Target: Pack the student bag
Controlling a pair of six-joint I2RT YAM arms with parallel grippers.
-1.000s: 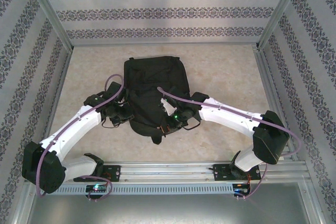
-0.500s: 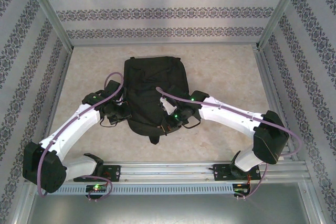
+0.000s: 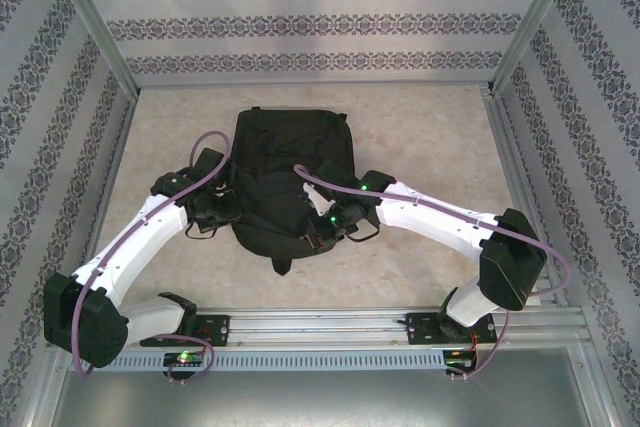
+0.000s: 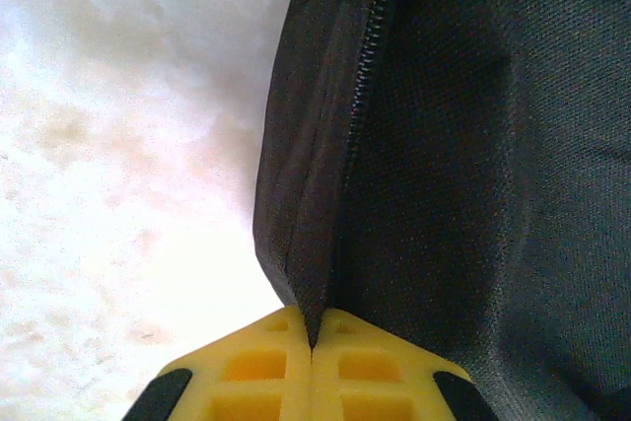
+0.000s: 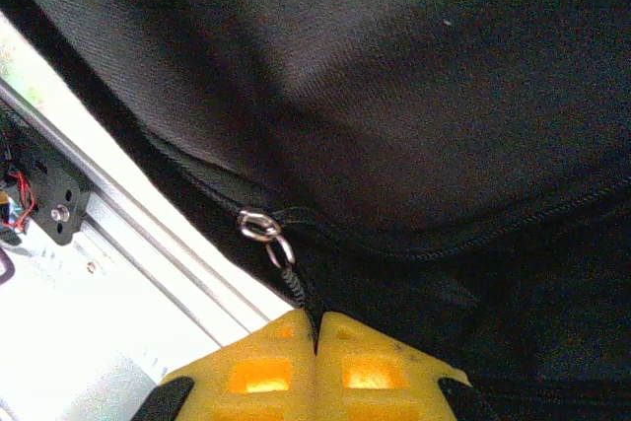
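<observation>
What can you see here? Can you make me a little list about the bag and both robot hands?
bag: black student bag, lying flat on the beige table
left gripper: shut, pinching the bag's edge fabric beside the side zipper
right gripper: shut on the zipper pull cord, which hangs from a metal ring

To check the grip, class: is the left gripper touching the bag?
Touching: left wrist view shows the left gripper, jaws shut, pinching a fold of the bag.
</observation>
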